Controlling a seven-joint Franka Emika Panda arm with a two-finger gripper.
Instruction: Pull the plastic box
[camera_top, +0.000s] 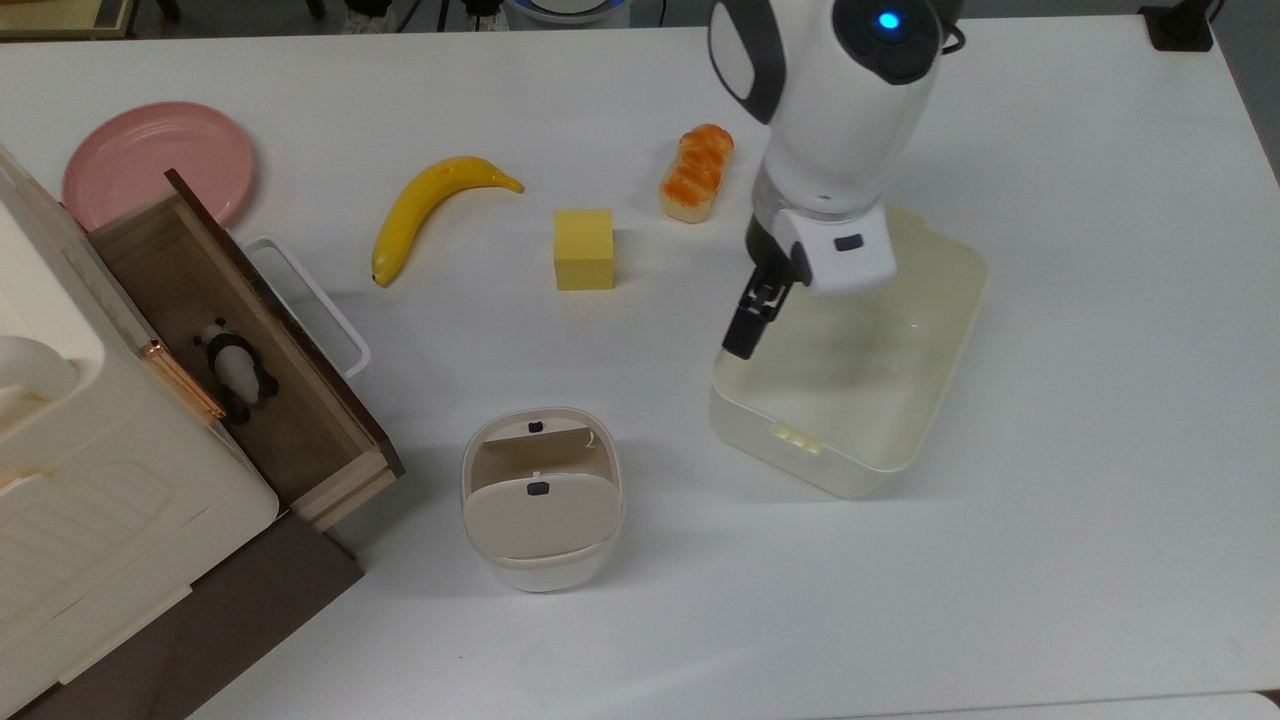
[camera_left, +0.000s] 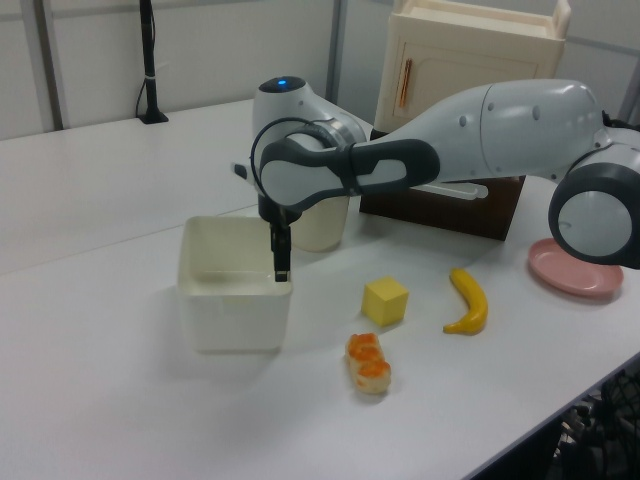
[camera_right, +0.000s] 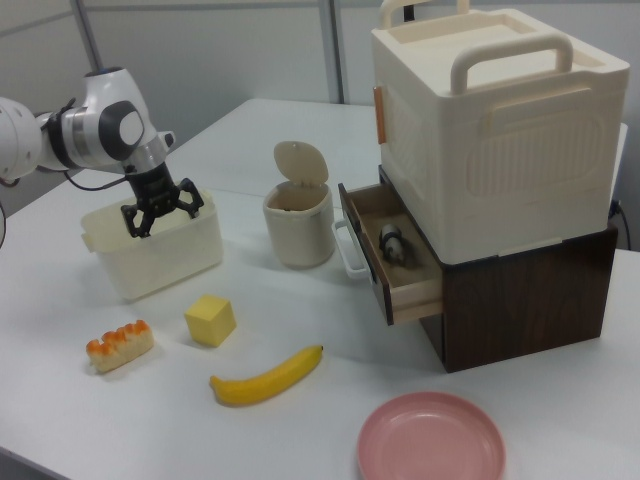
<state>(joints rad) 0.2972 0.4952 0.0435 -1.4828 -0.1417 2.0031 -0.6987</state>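
A white robot arm reaches down over a white counter, its black claw with fingers spread apart, as the right view shows. The claw dips inside the plastic box, a cream-white open tub, close against the wall on the top view's left; whether a finger touches that wall cannot be told. The box lies directly under and around the claw. In the top view, a yellow block sits to the claw's left, a bread roll up and to its left, and a banana farther left. A small beige bin with a flap lid stands below and left of the claw, well apart. Far left are an open wooden drawer and a pink plate.
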